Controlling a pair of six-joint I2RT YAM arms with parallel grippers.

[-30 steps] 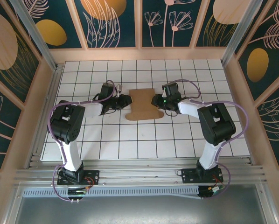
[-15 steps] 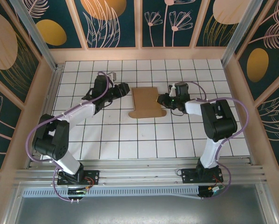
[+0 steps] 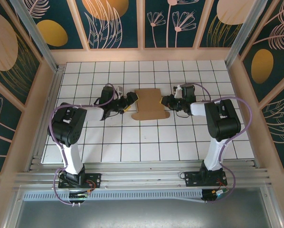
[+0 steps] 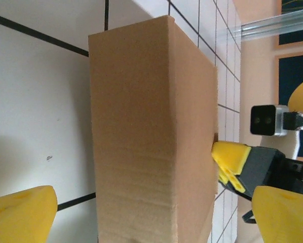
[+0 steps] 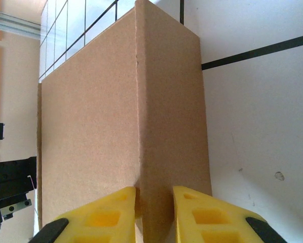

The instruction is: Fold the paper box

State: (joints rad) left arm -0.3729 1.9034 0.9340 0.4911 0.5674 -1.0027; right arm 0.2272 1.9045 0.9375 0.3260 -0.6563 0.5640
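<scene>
On the table [image 3: 132, 142], the paper box [image 3: 150, 104] lies between the left claw [image 3: 130, 99] and the right claw [image 3: 165, 100].

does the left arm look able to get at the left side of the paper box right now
Probably yes: the left gripper sits open at the left edge of the paper box, a raised flap between its fingers, nothing blocking it.

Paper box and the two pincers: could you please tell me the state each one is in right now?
paper box: partly folded, lying open on the table, a side flap bent up at each end.
left pincer: open, fingers wide either side of the box's edge.
right pincer: shut on the paper box.
</scene>
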